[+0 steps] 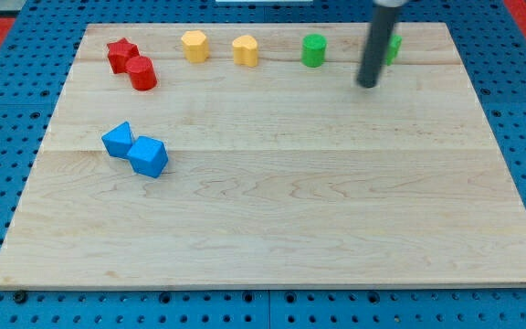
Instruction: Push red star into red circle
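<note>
Bare pale wooden board (272, 219) on blue pegboard (7, 137); my tip (367, 85), no gripper, far from touching red star (120, 53) and red circle (142, 73).

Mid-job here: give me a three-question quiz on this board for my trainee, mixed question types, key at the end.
1. True or false: the red star touches the red circle.
2. Which block does my tip partly hide? A) yellow block B) green block at the view's right C) blue block
3. How many blue blocks lie on the board?

Key: 1 true; 2 B; 3 two, and.
</note>
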Controlling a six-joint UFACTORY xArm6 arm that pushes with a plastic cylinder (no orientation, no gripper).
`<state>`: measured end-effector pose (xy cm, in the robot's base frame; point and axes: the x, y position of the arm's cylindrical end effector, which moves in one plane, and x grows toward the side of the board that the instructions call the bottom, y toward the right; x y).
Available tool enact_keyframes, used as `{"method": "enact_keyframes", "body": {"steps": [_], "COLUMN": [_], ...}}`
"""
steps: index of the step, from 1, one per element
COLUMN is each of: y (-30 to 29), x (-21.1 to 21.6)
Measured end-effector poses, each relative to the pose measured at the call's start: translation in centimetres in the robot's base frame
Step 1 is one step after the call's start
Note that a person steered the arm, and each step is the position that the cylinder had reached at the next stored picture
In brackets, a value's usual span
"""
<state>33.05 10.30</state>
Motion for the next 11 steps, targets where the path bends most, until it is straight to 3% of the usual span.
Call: {"method": "enact_keyframes", "body": {"steps": [2, 4, 5, 6, 7, 8, 10, 11], "y": [-14.3, -35.1, -40.8, -40.4, -35.6, -30.9, -35.7, -32.1], "x": [2.7, 2.8, 1.3, -3.4, -13.0, -13.3, -8.4, -5.7]}}
